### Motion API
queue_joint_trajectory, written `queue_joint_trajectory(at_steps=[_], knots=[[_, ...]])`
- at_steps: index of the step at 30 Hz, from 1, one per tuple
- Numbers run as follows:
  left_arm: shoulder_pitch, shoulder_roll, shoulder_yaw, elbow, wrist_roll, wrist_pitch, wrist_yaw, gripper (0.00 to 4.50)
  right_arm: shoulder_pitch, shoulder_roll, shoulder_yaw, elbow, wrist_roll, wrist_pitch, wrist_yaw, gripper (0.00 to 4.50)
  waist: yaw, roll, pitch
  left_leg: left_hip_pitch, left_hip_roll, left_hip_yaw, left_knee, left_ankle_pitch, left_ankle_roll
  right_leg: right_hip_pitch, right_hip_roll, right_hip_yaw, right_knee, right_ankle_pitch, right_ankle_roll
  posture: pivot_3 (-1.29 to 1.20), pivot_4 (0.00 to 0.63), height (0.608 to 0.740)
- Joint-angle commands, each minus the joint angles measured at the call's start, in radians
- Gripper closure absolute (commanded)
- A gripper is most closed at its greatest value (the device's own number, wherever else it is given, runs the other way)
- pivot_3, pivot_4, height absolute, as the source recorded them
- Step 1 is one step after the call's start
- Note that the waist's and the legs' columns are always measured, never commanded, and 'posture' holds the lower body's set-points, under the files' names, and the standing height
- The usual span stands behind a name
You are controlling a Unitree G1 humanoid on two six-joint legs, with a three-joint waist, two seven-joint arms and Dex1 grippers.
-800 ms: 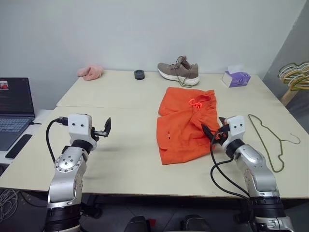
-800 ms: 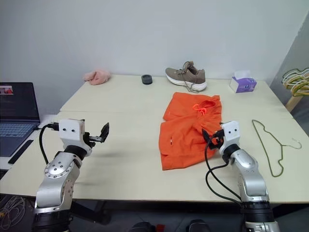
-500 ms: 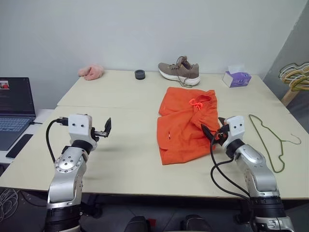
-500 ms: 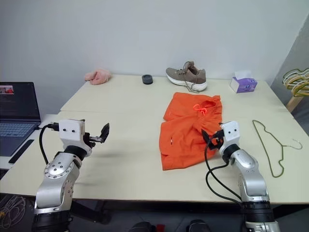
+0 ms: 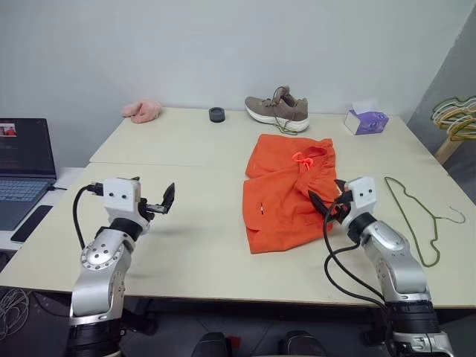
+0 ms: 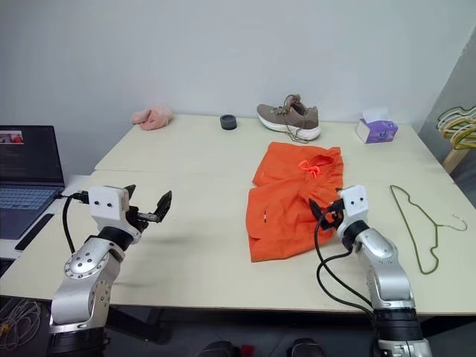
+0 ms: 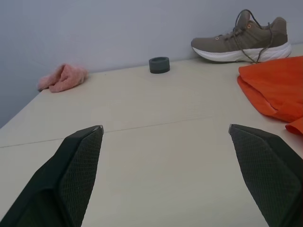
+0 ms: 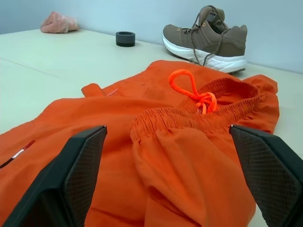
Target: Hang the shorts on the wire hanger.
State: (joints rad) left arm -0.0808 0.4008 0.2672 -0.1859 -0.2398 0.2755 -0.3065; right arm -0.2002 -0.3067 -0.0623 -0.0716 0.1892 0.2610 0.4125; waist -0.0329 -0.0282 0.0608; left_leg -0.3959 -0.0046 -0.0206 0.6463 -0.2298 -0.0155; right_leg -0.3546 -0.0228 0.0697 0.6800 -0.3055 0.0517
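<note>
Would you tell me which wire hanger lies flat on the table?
The single thin olive-green wire hanger, right of the orange shorts; the bunched yellow-green hangers sit off the table.

**Both arms raised level, jaws apart**

Left gripper hangs above the desk's near left part, fingers spread wide, holding nothing. Right gripper sits near the desk's near right part, angled toward the left, fingers likewise wide and empty.
</note>
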Motion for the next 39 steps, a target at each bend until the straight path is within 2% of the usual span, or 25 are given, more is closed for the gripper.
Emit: queue_joint_trajectory(at_steps=[1,6,13,18,22,26,32,39], knots=[[-0.011,0.021,-0.012,-0.034,-0.008,-0.021,-0.04,0.0,-0.02,-0.01,-0.006,-0.034,0.014,-0.007,0.014,0.08,0.0,0.0,0.0,0.0,0.0,0.0,0.0,0.0,0.0,0.0,0.0,0.0,0.0,0.0,0.0,-0.01,0.018,0.74],[0.009,0.061,-0.108,-0.074,-0.026,-0.009,-0.19,0.0,-0.009,-0.038,0.006,-0.073,0.037,0.006,0.078,0.08,-0.001,0.0,0.0,0.0,0.0,0.001,0.0,0.0,0.0,0.0,0.0,0.0,0.0,0.0,0.0,-0.03,0.019,0.74],[0.0,0.164,-0.267,-0.133,-0.087,0.079,-0.431,0.0,0.026,-0.16,0.06,-0.191,0.116,0.078,0.271,0.08,-0.008,0.001,0.001,0.0,0.001,0.001,-0.001,0.0,0.0,0.0,0.0,0.0,-0.001,-0.002,-0.003,-0.05,0.021,0.74],[-0.059,0.235,-0.422,-0.107,-0.076,0.116,-0.619,0.0,0.089,-0.327,0.104,-0.313,0.191,0.182,0.457,0.08,-0.014,0.003,0.003,0.0,0.001,0.001,-0.001,0.0,0.0,0.0,0.001,0.0,-0.001,-0.004,-0.005,-0.09,0.026,0.74],[-0.141,0.221,-0.488,-0.03,-0.007,0.067,-0.633,0.0,0.128,-0.403,0.107,-0.369,0.225,0.231,0.513,0.08,-0.024,0.003,0.004,0.0,0.002,0.001,0.0,0.0,0.0,0.0,0.001,0.0,-0.002,-0.006,-0.002,-0.11,0.032,0.74],[-0.253,0.167,-0.589,0.107,0.084,0.009,-0.652,0.0,0.184,-0.482,0.109,-0.407,0.222,0.24,0.561,0.08,-0.024,0.003,0.004,0.0,0.001,0.001,0.0,0.0,0.0,0.001,0.001,0.0,-0.002,-0.007,0.0,-0.13,0.036,0.74],[-0.309,0.121,-0.643,0.256,0.173,-0.065,-0.649,0.0,0.203,-0.493,0.094,-0.423,0.221,0.236,0.545,0.08,-0.053,0.003,0.006,0.0,0.002,0.001,-0.001,0.0,0.0,0.0,0.002,0.001,-0.003,-0.007,0.001,-0.16,0.04,0.74],[-0.365,0.048,-0.666,0.383,0.226,-0.112,-0.649,0.0,0.228,-0.514,0.078,-0.441,0.201,0.219,0.534,0.08,-0.058,0.002,0.008,-0.001,0.002,0.001,0.0,0.0,0.0,0.001,0.001,0.001,-0.003,-0.007,0.002,-0.18,0.041,0.74]])
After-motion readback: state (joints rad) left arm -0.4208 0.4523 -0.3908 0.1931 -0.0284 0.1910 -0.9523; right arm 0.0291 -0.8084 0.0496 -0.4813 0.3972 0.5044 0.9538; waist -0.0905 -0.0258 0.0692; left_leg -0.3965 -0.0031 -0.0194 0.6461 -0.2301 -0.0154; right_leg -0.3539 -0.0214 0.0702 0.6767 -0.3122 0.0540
